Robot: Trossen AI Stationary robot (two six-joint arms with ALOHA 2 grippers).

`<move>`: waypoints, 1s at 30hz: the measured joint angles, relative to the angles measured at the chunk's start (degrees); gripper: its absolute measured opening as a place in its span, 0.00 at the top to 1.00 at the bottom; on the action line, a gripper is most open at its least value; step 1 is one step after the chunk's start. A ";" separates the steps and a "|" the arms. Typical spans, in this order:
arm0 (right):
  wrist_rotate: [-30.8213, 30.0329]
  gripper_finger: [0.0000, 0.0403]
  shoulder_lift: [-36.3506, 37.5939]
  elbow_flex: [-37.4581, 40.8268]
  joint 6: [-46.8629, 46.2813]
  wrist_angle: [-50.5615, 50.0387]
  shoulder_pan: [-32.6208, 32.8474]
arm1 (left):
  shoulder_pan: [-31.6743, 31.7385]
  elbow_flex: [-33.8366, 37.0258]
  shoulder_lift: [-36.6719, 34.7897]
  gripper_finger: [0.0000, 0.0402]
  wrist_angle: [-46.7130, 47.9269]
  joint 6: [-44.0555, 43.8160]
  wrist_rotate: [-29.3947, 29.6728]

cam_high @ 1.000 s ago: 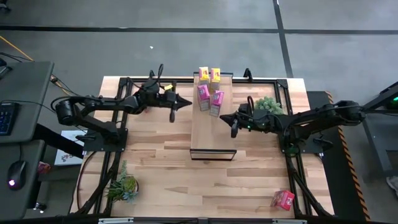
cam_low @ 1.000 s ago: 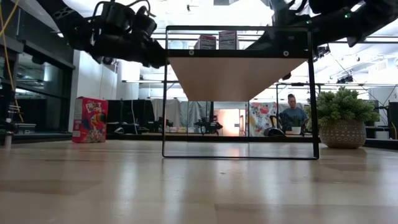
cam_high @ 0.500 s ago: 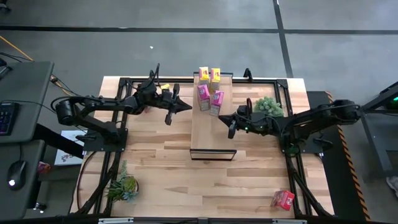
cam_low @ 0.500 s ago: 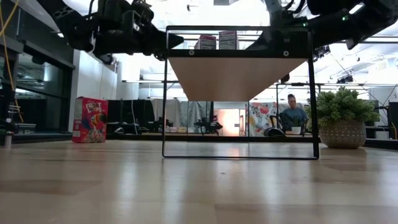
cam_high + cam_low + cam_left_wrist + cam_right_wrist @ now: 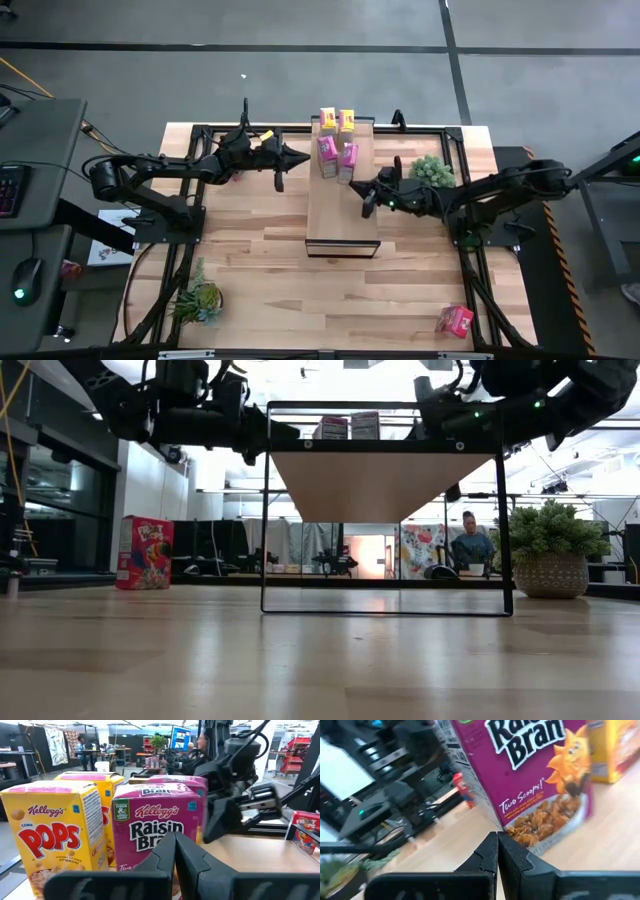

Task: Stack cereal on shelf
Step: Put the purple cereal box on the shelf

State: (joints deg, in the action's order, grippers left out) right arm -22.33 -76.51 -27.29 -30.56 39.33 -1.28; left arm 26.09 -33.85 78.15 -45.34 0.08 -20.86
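From above, both arms reach inward toward the shelf [image 5: 341, 195], which stands mid-table with its long axis running from the far edge toward the near one. The left gripper [image 5: 297, 157] hangs just off the shelf's left side, fingers pinched together on nothing. The right gripper [image 5: 366, 192] sits at the shelf's right edge, likewise closed and empty. Four cereal boxes stand upright at the shelf's far end: two yellow boxes [image 5: 336, 120] at the back, two pink boxes [image 5: 337, 157] just in front. A red box [image 5: 455, 320] stands on the table's near right corner, well apart. One plant [image 5: 430, 170] stands by the right arm, another plant [image 5: 199, 300] near the left front.

At table height, both arms hang level with the shelf top; another red box [image 5: 144, 552] stands upright on the table at the left, a person [image 5: 469, 546] sits in the room behind.

From the left wrist, the shut fingers point at a pink box reading "Kellogg's Raisin Bran", beside a yellow "Kellogg's Corn Pops" box.

From the right wrist, the closed fingertips sit just beside a "Raisin Bran" box marked "Two Scoops!".
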 joint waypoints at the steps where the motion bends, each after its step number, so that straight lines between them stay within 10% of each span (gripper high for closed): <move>1: -0.04 1.00 0.00 0.00 0.05 -0.09 -0.66 | 0.00 0.00 0.00 1.00 0.00 0.00 0.00; 19: 4.36 1.00 0.88 0.00 2.26 0.16 -1.41 | -5.21 0.02 0.11 1.00 5.02 2.04 -0.44; 30: 5.87 1.00 13.27 0.00 9.98 -7.42 -0.61 | -5.51 0.04 3.45 1.00 5.85 3.17 15.43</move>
State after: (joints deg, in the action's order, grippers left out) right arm -16.46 -63.24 -27.29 -20.58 31.91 -1.89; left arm 20.58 -33.80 81.59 -39.49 3.25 -5.43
